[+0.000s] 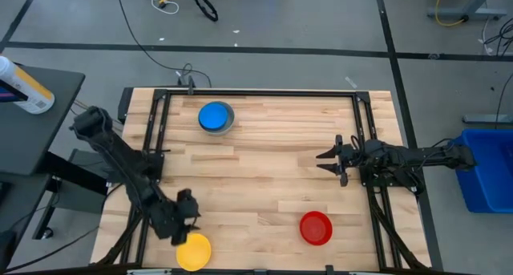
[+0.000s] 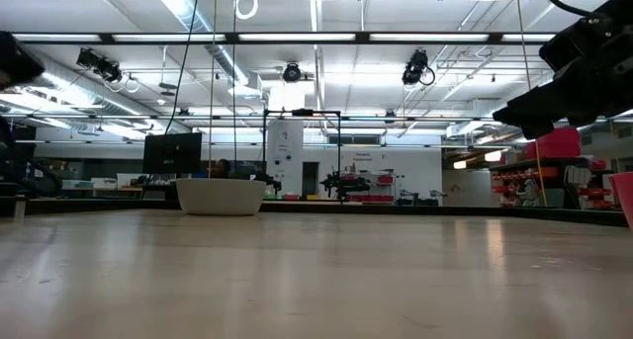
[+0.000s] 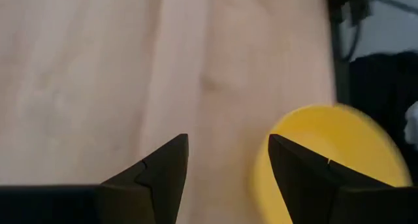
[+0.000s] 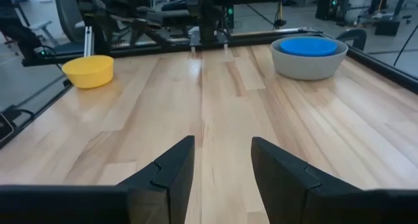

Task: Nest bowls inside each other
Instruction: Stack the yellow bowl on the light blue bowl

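Bowls sit apart on the table [image 1: 264, 159]: blue bowl [image 1: 214, 115] nested in the grey bowl [image 1: 228, 124], red bowl [image 1: 316, 228] alone, yellow bowl [image 1: 193, 252] beside the part-open left gripper [image 1: 186, 211], right gripper [image 1: 330, 162] parted, empty.

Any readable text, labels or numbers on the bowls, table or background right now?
None can be read.
Signs on the far wall in the low view: too small and blurred.
Bottle left of the table: label colours only, no legible words.
Yellow bowl, red bowl, blue bowl: no markings.
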Available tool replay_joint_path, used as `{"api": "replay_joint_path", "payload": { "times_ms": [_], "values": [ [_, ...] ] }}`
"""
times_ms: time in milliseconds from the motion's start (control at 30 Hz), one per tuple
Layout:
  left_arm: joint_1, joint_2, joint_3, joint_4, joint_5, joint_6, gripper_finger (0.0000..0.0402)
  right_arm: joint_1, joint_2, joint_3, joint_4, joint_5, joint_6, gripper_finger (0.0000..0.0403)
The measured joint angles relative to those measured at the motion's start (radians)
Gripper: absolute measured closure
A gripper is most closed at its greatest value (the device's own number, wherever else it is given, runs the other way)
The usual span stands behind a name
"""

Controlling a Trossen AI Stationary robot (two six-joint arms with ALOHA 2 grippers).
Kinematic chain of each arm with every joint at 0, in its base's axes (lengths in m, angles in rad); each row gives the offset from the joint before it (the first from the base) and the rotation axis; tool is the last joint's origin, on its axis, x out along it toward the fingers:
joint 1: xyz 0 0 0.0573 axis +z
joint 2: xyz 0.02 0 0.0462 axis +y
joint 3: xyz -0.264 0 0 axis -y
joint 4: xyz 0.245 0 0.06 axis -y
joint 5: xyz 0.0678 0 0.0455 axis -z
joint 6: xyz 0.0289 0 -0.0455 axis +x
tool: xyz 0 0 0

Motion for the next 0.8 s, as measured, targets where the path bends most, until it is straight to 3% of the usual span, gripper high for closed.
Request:
{"api": "replay_joint_path", "payload": {
  "times_ms": [233, 433, 800],
  "values": [
    [-0.049, 0.101, 0.115, 0.001, -0.023, -0.079, 0.018, 0.0, 0.036, 0.0, 0.0, 0.0, 0.004, 0.0245],
    [-0.064, 0.172, 0.118, -0.032, 0.0, -0.167, 0.018, 0.0, 0.052, 0.0, 0.0, 0.0, 0.004, 0.0239],
    [-0.064, 0.203, 0.118, -0.055, 0.063, -0.187, 0.018, 0.0, 0.051, 0.0, 0.0, 0.0, 0.001, 0.0242]
  ]
}}
